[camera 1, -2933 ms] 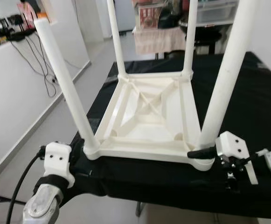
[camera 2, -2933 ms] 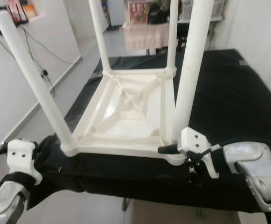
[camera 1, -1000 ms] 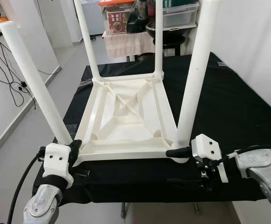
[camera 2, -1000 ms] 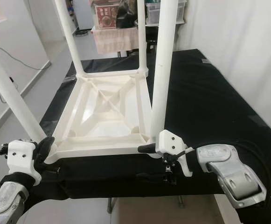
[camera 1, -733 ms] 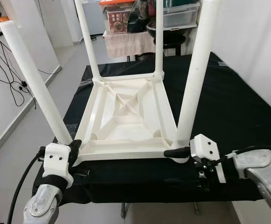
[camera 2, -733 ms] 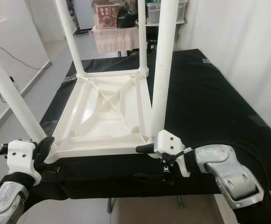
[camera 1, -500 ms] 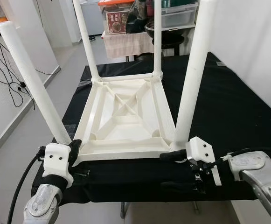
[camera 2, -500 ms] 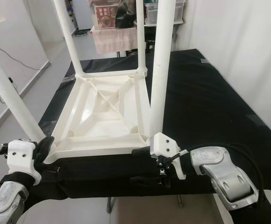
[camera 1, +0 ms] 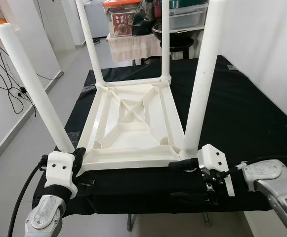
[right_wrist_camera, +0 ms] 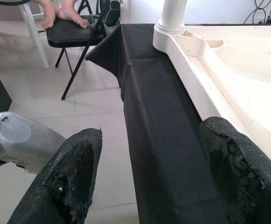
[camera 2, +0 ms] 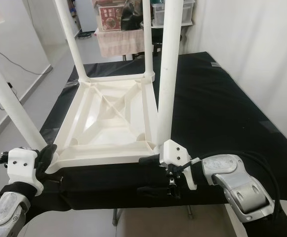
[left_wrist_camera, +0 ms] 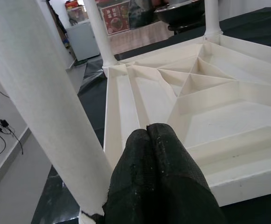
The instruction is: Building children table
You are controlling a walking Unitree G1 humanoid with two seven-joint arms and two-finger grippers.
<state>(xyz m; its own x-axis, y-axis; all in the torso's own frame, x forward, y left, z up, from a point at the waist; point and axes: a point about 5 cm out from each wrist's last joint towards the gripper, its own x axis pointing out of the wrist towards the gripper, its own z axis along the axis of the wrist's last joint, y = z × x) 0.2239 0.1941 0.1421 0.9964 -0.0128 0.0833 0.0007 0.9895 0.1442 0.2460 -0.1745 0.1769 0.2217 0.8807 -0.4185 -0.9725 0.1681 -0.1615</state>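
A white children's table (camera 1: 133, 118) lies upside down on a black-covered work table (camera 1: 242, 113), its legs pointing up. My left gripper (camera 1: 78, 154) is at the near-left corner, by the base of the near-left leg (camera 1: 34, 89). In the left wrist view its fingers (left_wrist_camera: 140, 154) are pressed together over the rim. My right gripper (camera 1: 183, 180) stands open at the front edge below the near-right leg (camera 1: 200, 84). One finger is level with the white rim (right_wrist_camera: 196, 88), the other lower, beside the hanging cloth.
Behind the work table stand a cloth-draped stand (camera 1: 133, 47) and shelves with boxes (camera 1: 183, 12). A white wall (camera 1: 262, 49) runs along the right. Cables (camera 1: 10, 84) hang against the wall at left. A person's bare feet (right_wrist_camera: 60, 14) rest on a black folding chair.
My right gripper has slid left along the front edge, closer under the near-right corner. The left gripper and the white table have stayed put; the camera has shifted slightly.
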